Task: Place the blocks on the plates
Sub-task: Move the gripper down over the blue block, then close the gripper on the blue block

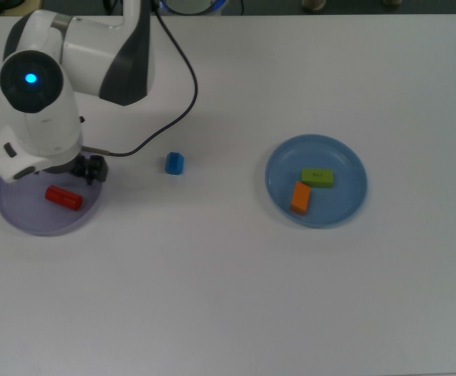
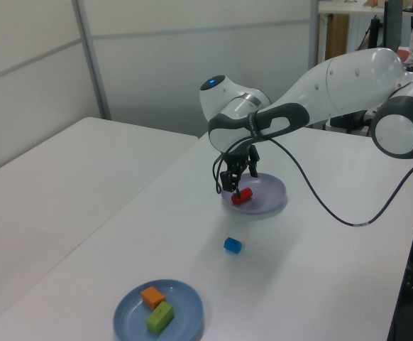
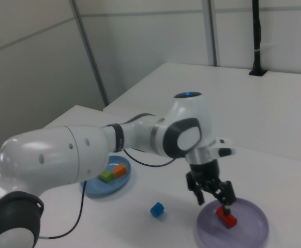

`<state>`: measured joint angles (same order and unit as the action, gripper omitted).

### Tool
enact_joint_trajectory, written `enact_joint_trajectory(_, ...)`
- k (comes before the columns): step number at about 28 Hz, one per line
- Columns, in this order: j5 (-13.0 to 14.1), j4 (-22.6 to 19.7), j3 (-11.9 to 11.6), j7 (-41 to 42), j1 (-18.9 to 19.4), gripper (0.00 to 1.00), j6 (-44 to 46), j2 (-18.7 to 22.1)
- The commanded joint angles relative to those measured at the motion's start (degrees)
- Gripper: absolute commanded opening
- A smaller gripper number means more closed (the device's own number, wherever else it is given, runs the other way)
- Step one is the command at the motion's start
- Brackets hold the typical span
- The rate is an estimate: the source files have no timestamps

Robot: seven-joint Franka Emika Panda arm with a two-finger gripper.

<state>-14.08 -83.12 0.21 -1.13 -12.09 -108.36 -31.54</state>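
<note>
From where I stand, the lilac plate point(image 1: 24, 219) serves as the anchor at the top view's far left. A red cylinder point(image 1: 63, 197) lies on its side inside that plate, touching nothing but the plate floor. The gripper point(image 3: 212, 197) hangs just above the cylinder with its two fingers point(image 3: 227, 195) spread apart and nothing between them; in the right view the red piece point(image 3: 226, 217) sits below the open fingertips, clear of them. The white arm point(image 1: 79, 55) rises over the plate's upper edge in the top view, its black cable point(image 1: 177, 102) looping across the white table point(image 1: 228, 298).

To the right of the lilac plate in the top view, a small blue chunk point(image 1: 175, 163) rests alone on the table. Farther right, well apart from the lilac plate, a light blue plate point(image 1: 345, 157) carries a green bar point(image 1: 317, 178) and an orange bar point(image 1: 300, 197), the two just beside each other.
</note>
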Motion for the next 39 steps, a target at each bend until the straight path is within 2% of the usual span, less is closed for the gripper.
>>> enact_joint_trajectory(1, 1.2, -1.3, -0.5, 1.3, 4.0, 1.00, 6.5, 2.4)
enact_joint_trajectory(11, 1.4, -2.3, -0.5, 1.4, 11.8, 1.00, 11.8, 1.7)
enact_joint_trajectory(17, 1.2, -4.0, -0.6, 1.2, 14.6, 1.00, 12.4, 1.0)
enact_joint_trajectory(23, 1.0, -4.6, -0.6, 1.0, 15.9, 1.00, 12.3, -0.3)
enact_joint_trajectory(26, 0.6, -4.6, -0.6, 1.0, 16.0, 0.92, 12.1, -0.7)
enact_joint_trajectory(31, 0.5, -4.7, -0.6, 1.0, 16.1, 0.90, 11.9, -1.0)
enact_joint_trajectory(32, 0.5, -4.7, -0.6, 1.0, 16.1, 0.86, 11.9, -1.1)
enact_joint_trajectory(35, 0.5, -4.7, -0.6, 1.1, 16.7, 0.45, 11.9, -1.4)
enact_joint_trajectory(38, 0.5, -4.7, -0.6, 1.2, 16.8, 0.17, 11.9, -1.4)
enact_joint_trajectory(39, 0.5, -4.6, -0.6, 1.2, 16.8, 0.03, 11.9, -1.4)
